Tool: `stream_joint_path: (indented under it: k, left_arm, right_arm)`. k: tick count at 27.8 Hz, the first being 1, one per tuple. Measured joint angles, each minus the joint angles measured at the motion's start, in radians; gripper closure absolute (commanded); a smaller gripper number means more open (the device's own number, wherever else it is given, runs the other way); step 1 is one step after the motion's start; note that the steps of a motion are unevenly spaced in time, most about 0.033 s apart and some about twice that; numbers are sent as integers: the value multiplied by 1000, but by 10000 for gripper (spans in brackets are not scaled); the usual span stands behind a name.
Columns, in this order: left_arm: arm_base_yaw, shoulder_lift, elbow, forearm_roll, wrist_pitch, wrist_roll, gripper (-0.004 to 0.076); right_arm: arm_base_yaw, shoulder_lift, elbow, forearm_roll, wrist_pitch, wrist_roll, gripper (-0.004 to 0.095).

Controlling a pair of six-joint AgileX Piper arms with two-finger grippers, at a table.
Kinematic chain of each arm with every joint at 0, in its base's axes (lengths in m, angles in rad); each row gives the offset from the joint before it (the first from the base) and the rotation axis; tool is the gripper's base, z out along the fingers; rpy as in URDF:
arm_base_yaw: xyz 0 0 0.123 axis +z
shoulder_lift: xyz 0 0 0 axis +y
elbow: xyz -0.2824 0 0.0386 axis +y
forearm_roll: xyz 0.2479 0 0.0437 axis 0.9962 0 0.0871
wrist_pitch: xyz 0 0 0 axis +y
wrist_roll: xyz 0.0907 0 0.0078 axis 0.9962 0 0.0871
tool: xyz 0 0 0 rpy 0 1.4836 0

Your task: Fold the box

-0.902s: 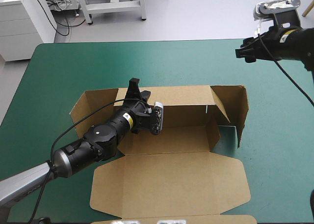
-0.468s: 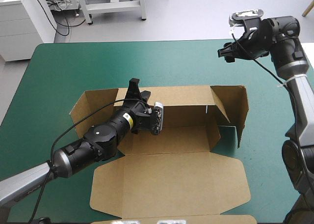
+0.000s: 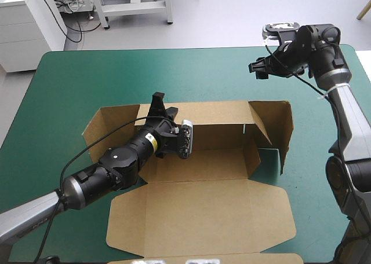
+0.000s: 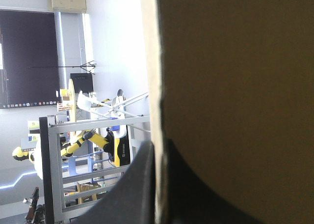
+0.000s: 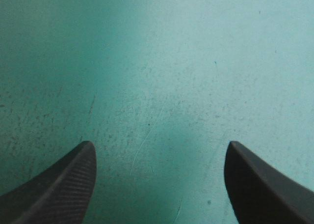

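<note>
The brown box (image 3: 203, 217) sits mid-table on the teal-green cover (image 3: 69, 84), roughly half formed: the far wall and right end wall stand, while the left end flap splays outward and the near lid lies flat. The left gripper (image 3: 164, 106) pinches the far wall's top edge, nearly closed on the board. The right gripper (image 3: 258, 67) hovers spread wide and empty beyond the far right corner.

Brown box (image 3: 203, 177) lies mid-table, far and right walls raised, lid flat.
</note>
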Motion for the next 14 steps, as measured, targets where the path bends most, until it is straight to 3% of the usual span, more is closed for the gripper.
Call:
stream_joint_path:
  k: [8, 14]
  left_arm:
    - [0, 0, 0, 0, 0, -1, 731]
    - [0, 0, 0, 0, -1, -6, 731]
  right_arm:
    - [0, 1, 11, 21, 0, 23, 263]
    - [0, -18, 142, 76, -3, 22, 263]
